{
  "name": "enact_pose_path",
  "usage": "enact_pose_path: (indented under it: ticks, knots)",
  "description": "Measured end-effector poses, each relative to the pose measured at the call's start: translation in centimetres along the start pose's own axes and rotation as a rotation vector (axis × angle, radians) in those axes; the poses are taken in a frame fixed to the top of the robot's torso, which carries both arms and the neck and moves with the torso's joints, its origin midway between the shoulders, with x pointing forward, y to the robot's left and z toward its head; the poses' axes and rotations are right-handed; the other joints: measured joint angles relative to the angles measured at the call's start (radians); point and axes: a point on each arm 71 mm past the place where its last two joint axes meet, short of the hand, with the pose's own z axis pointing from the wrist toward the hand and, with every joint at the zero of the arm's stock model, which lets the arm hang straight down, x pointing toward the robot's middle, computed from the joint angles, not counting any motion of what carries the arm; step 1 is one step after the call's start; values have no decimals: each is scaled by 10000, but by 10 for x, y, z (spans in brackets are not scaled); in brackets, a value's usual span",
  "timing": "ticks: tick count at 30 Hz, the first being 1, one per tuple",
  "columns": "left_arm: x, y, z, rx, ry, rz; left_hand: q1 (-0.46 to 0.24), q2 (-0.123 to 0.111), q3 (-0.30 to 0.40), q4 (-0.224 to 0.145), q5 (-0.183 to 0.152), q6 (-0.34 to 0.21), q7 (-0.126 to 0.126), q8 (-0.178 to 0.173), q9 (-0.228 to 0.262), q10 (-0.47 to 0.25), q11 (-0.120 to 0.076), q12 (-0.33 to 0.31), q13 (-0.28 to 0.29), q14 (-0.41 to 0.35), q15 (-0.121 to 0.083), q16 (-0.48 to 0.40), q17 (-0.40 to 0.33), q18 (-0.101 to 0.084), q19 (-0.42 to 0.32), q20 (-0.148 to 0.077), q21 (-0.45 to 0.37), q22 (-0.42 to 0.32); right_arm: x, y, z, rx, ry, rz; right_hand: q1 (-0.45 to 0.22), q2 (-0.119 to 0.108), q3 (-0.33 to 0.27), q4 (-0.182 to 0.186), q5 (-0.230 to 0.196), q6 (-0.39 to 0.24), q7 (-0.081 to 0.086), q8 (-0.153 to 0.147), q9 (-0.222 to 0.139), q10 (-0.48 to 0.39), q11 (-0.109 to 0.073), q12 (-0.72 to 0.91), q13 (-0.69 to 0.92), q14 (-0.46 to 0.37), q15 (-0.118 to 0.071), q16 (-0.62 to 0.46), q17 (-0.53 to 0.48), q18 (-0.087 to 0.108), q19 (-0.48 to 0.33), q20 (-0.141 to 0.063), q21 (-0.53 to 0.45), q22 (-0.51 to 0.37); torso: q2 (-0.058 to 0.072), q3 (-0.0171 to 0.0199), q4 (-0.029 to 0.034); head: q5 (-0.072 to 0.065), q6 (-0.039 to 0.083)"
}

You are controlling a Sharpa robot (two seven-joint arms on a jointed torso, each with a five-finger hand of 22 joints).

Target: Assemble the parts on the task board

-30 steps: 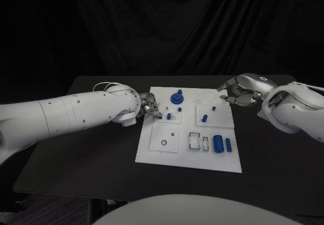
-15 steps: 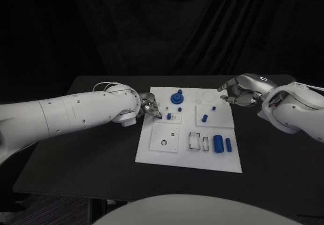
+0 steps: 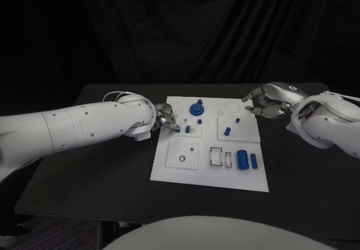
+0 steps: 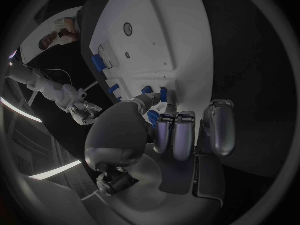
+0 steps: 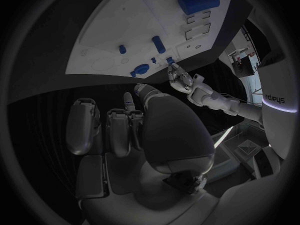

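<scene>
The white task board (image 3: 210,172) lies in the middle of the black table. On it are a blue gear-like part with a peg (image 3: 196,108), several small blue pegs (image 3: 188,128), a thick blue cylinder (image 3: 242,159) and a slim one (image 3: 254,161). My left hand (image 3: 166,119) hovers at the board's left edge, fingers bent, close to the small pegs (image 4: 164,94) with one in its grasp. My right hand (image 3: 266,105) hangs over the board's far right corner, its fingers (image 5: 119,130) loosely bent, holding nothing.
Raised white plates sit on the board: one with a round hole (image 3: 183,158) and one with slots (image 3: 217,157). A ring outline (image 3: 231,108) marks the far right corner. Bare black table (image 3: 98,182) surrounds the board.
</scene>
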Motion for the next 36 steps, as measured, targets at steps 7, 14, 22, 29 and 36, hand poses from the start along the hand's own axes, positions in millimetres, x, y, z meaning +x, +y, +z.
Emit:
enact_pose_path:
  ticks: [7,14,22,29,36]
  knots:
    - [0,0,0,1,13,7,-26,-25,3,-3,0,2,1,0,0,0,0,0,0,0,0,0,0,0,0,0,0,0,0,0,0,20,12,0,0,0,0,0,0,0,0,0,1,0,0,0,0,0,0,0,0,0,0,0,0,0,-1,0,-2,27,0]
    - [0,0,0,-4,18,14,-665,136,5,224,-1316,202,-115,-142,-186,0,0,0,0,0,0,0,0,0,-55,16,-78,0,0,0,0,29,28,0,0,0,0,0,0,0,0,-40,1,0,0,0,0,0,0,0,0,0,0,0,0,-1,-1,0,-2,30,0]
    - [2,-2,1,132,93,32,-1118,194,-734,1018,-2526,123,165,-1046,-1353,-16,163,0,0,-15,128,0,0,0,-146,108,-257,0,1,0,0,46,50,1,-1,-1,28,-28,0,0,0,-40,-9,0,0,0,-1,0,0,0,0,0,0,0,0,7,5,-1,2,49,0]
    - [1,-3,2,221,111,45,-1116,197,-929,1118,-2694,193,235,-1219,-1467,-16,163,0,0,19,163,0,-1,0,-179,142,-295,0,1,0,0,53,70,2,-1,-1,28,-28,0,0,0,-40,-8,0,0,1,-1,0,0,0,0,1,0,0,0,6,10,-1,2,52,0]
    - [1,-3,3,248,121,48,-1196,277,-1157,1347,-2734,230,271,-1316,-1466,-52,199,0,0,19,163,0,0,0,-214,178,-333,0,1,0,0,66,86,3,-1,-1,28,-28,0,0,0,-40,-7,0,0,1,-1,0,0,0,0,0,0,0,0,5,10,-2,1,52,0]
